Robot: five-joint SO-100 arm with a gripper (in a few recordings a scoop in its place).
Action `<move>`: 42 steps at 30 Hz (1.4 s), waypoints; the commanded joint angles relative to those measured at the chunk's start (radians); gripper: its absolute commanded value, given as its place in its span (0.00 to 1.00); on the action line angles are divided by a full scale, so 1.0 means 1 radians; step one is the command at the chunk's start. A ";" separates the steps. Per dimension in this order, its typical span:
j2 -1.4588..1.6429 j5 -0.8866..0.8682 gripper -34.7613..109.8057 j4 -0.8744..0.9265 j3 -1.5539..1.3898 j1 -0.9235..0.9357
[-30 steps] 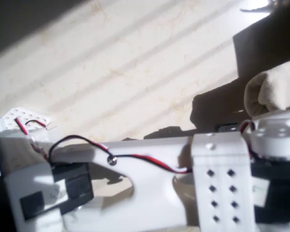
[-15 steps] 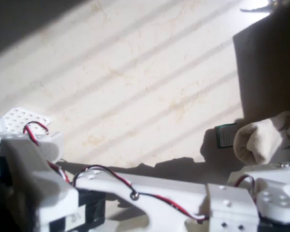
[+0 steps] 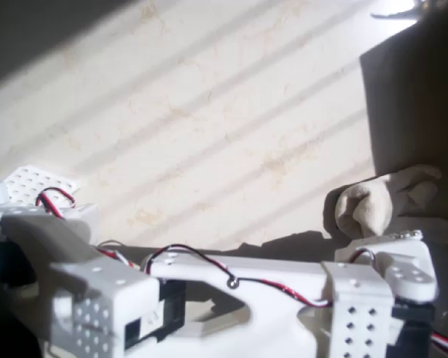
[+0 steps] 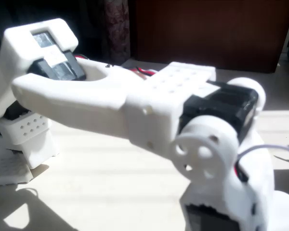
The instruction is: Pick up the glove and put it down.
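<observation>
Gripper hidden behind the arm's wrist; whether its fingers are apart or together cannot be told. One beige glove [image 3: 384,205] near the bench's right edge, overhead view. One white arm [image 4: 135,103]. Pale marbled bench [image 3: 209,127], sun-striped; dark wall [image 4: 207,29] behind.

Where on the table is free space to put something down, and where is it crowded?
In the overhead view the sunlit table is bare across the top and middle, bordered by the perforated white base at left and the dark shadow at right. The bottom is crowded by the white arm. The glove sits at the right, just above the arm.
</observation>
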State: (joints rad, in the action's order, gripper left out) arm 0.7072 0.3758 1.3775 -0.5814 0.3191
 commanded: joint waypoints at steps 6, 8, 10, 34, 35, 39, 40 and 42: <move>0.069 0.002 0.27 0.011 0.017 0.000; 0.071 0.002 0.30 0.035 0.017 -0.005; 0.071 0.003 0.34 0.078 0.023 -0.003; 0.445 -0.011 0.39 0.195 0.028 -0.192; 0.445 -0.011 0.39 0.195 0.029 -0.218; 0.434 -0.014 0.39 0.193 0.020 -0.314; 0.431 -0.015 0.39 0.189 0.018 -0.333; 0.410 -0.031 0.39 0.184 0.017 -0.365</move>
State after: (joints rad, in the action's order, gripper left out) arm 1.0769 0.3651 1.5662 -0.5783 0.0061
